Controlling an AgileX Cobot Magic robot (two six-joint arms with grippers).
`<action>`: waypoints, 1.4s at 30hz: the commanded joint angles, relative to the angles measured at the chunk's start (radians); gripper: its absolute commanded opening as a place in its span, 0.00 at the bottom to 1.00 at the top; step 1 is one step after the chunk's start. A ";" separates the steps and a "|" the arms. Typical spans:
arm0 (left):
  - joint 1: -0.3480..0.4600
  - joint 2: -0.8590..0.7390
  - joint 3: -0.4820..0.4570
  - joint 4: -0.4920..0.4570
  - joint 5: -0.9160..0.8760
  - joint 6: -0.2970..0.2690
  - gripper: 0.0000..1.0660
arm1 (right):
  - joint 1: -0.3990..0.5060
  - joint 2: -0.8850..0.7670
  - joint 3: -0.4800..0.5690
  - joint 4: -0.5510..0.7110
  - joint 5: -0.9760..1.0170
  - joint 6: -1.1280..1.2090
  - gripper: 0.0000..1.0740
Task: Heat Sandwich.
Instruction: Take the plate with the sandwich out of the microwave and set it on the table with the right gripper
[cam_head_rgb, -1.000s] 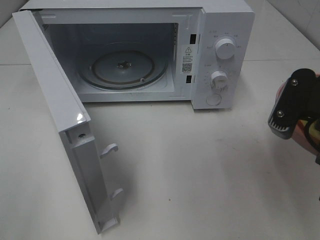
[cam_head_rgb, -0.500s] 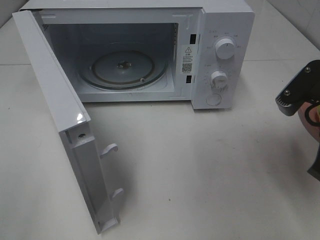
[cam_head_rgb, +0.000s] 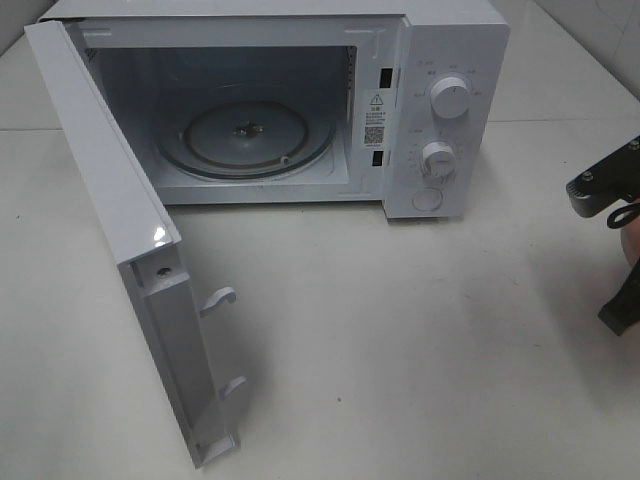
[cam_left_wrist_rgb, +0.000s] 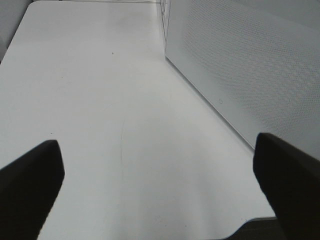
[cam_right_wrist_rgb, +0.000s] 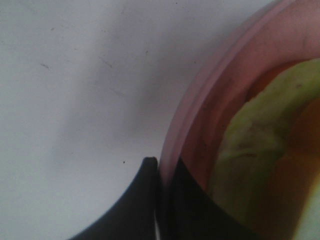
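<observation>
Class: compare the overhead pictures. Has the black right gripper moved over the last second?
Yes. Judged against the white microwave oven, the black right gripper has slid rightward, away from it, toward the picture's edge.

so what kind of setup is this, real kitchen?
Probably a lab tabletop staged as a kitchen: a white microwave with its door open on a bare white table, and tiled wall behind.

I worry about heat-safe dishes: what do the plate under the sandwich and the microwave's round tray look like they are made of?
The plate looks like pink plastic, smooth and slightly translucent at the rim, though glazed ceramic cannot be ruled out. The tray looks like clear glass: you see the hub through it, and its rim glints.
</observation>
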 joint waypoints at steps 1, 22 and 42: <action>0.004 -0.015 0.001 -0.006 -0.004 -0.002 0.92 | -0.034 0.036 -0.001 -0.048 -0.045 0.014 0.00; 0.004 -0.015 0.001 -0.006 -0.004 -0.002 0.92 | -0.125 0.244 -0.001 -0.206 -0.204 0.221 0.00; 0.004 -0.015 0.001 -0.006 -0.004 -0.002 0.92 | -0.125 0.290 -0.001 -0.204 -0.234 0.232 0.08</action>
